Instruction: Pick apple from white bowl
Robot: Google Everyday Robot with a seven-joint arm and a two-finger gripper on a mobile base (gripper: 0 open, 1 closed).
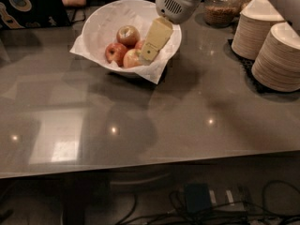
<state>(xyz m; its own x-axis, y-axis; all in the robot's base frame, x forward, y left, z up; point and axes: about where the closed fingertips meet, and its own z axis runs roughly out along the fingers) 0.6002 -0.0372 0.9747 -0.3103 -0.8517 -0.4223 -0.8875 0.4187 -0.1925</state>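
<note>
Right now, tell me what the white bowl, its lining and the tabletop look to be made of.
The white bowl: smooth, softly glossy, likely glazed ceramic, possibly plastic. Its lining: thin white paper, judging by crinkles and loose corners over the rim. The tabletop: hard, polished grey-brown surface with sharp light reflections; stone or laminate, unclear. The hand hovers over the bowl, above the apples.

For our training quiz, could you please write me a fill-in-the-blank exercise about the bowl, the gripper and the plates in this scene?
1. The gripper hangs over the white bowl, above the ____.
2. The white bowl is lined with crinkled white ____ whose corners stick out over the rim.
3. On the picture's right stand ____ stacks of beige plates.

Missing words: apples; paper; two.
</note>
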